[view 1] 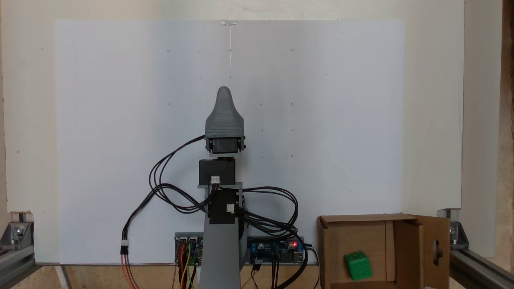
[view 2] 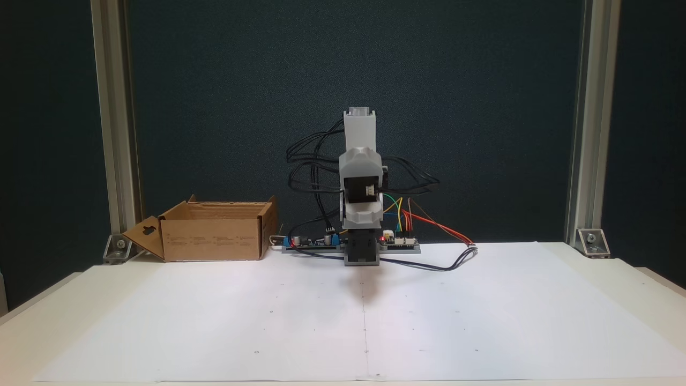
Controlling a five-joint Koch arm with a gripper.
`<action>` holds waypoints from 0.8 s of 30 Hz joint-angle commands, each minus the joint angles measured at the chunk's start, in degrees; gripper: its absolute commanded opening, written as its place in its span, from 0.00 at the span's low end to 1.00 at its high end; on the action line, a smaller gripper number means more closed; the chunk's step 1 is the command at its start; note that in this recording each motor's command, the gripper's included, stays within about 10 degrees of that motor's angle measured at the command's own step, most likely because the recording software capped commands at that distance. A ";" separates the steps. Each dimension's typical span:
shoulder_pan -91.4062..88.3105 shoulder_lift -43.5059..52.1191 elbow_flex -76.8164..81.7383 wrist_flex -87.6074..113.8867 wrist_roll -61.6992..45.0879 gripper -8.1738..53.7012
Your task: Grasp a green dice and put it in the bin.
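Gripper (view 1: 224, 93) of mine points out over the white sheet (view 1: 321, 120) with nothing in it; only one grey tip shows (open or closed, I cannot tell). The green dice (view 1: 357, 265) lies inside the bin (view 1: 333, 241), beside my base.

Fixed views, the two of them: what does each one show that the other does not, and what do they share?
A fixed view looks down into the bin, where the green dice lies on its floor. A fixed view meets the bin from the side: its outer wall hides the inside. Both fixed views share the folded arm, the keyhole flap and the white sheet.
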 commanded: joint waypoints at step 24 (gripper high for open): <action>2.37 6.33 13.01 -14.68 1.76 0.85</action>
